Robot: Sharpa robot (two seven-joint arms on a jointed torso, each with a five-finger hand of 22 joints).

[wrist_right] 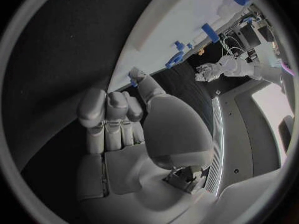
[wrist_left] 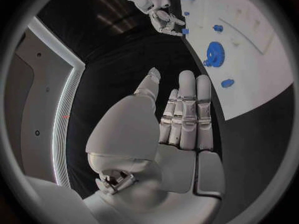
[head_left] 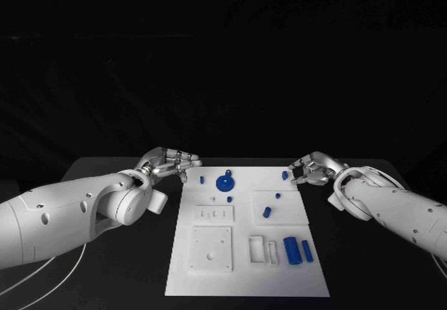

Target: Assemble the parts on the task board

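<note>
1. Head view: task board (head_left: 244, 271) lying long-ways down the middle of the dark surface (head_left: 112, 271). Left hand (head_left: 170, 161) hovering off the board's far left corner, fingers (head_left: 191, 159) fairly straight and side by side, holding nothing. Right hand (head_left: 315, 169) off the far right corner, fingers curled inward; a small blue peg (head_left: 285, 174) standing just beside them, contact not clear. Blue gear (head_left: 225, 183) lying flat near the far edge, between both hands, with a small stud (head_left: 202, 180) to its side. Two blue cylinders (head_left: 298, 249) lying side by side at the near right, a short blue piece (head_left: 267, 211) mid-board. Bare dark surface flanking both long edges of the board.

2. Left wrist view: left hand (wrist_left: 181, 119) with fingers extended and close together, empty, over dark surface just off the board's edge. Blue gear (wrist_left: 215, 52) and stud (wrist_left: 227, 83) on the board beyond the fingertips, apart from them. Right hand (wrist_left: 159, 12) farther off at the opposite corner.

3. Right wrist view: right hand (wrist_right: 118, 129) with fingers folded toward the palm, thumb reaching to the board's corner, where a blue peg (wrist_right: 133, 75) sits at its tip; held or merely touched, cannot tell. Gear (wrist_right: 176, 59) farther along the board edge; left hand (wrist_right: 209, 70) beyond it.
</note>
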